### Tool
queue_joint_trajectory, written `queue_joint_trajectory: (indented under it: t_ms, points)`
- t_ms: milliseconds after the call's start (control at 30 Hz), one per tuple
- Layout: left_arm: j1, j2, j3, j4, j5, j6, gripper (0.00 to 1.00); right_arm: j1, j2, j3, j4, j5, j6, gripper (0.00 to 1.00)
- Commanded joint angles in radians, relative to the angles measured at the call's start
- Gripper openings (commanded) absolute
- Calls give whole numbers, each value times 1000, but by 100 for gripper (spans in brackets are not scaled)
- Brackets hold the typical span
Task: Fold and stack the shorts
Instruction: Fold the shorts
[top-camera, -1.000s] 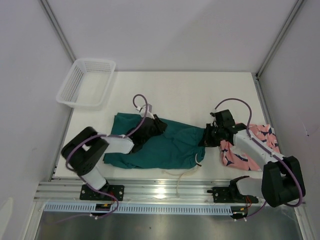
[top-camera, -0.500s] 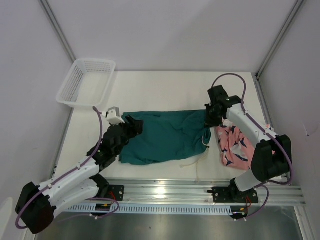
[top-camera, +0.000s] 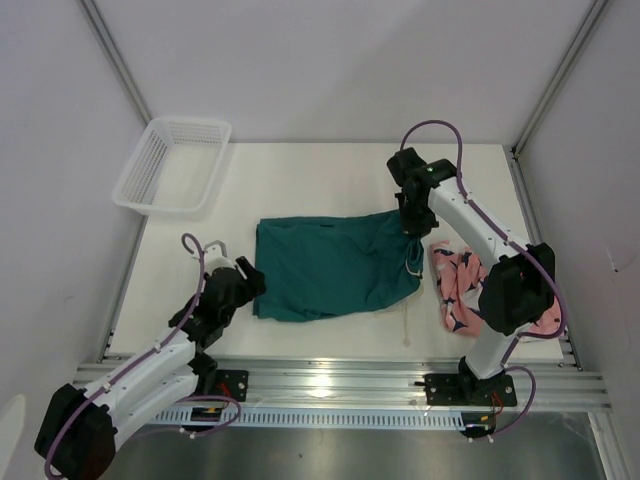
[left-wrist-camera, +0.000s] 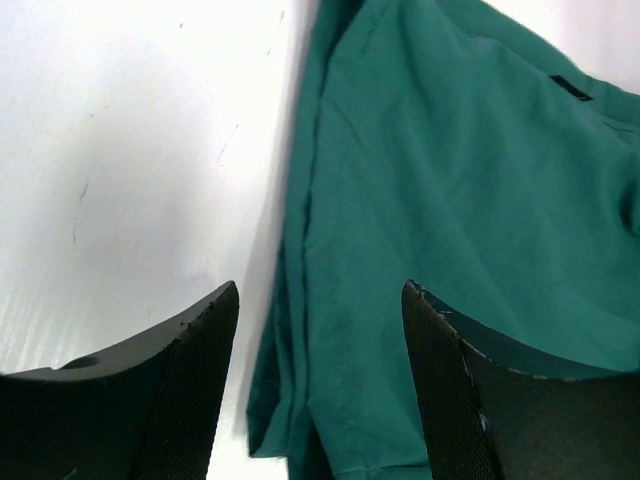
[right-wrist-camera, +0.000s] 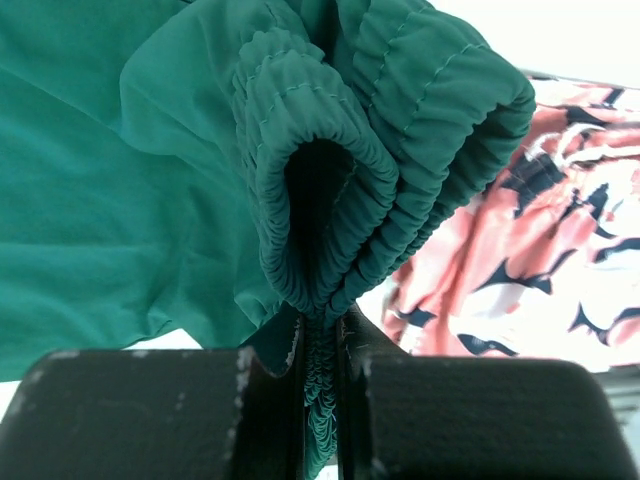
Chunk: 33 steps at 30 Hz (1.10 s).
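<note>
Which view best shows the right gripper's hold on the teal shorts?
Right wrist: the right gripper pinches the teal shorts' gathered waistband, close up. Top view shows it small; left wrist shows only flat fabric.

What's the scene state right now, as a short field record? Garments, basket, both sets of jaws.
teal shorts: spread mid-table, waistband end at right, bunched
pink shark-print shorts: crumpled, right of the teal pair, unfolded
basket: far-left corner
left jaws: open, low at the teal pair's left edge, holding nothing
right jaws: shut on the teal waistband
drawstring: trails toward the near edge
stack: not yet made
</note>
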<state>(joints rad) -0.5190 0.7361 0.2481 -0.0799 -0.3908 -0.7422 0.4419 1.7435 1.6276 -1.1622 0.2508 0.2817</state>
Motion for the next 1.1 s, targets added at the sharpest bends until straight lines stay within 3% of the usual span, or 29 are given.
queue_joint_trajectory:
  t_ms: [0,167,300,500,600,800,1067]
  points:
    - [19,34,22,-6,-17,-20,69,8,-5,60,-77,67,-30,0]
    - [40,219,40,74,81,-43,67,8,-15,67,-77,47,-39,0]
    - [42,315,31,186,128,-65,59,8,-18,86,-99,73,-44,0]
    - [37,365,-4,336,196,-66,26,11,-33,123,-99,6,-50,0]
    - [5,385,-17,376,205,-71,18,20,-47,144,-80,-86,-38,0]
    - [-42,404,-35,407,176,-85,12,83,-32,213,-97,-136,11,0]
    - [-46,362,-72,381,150,-68,11,182,13,290,-100,-171,80,0]
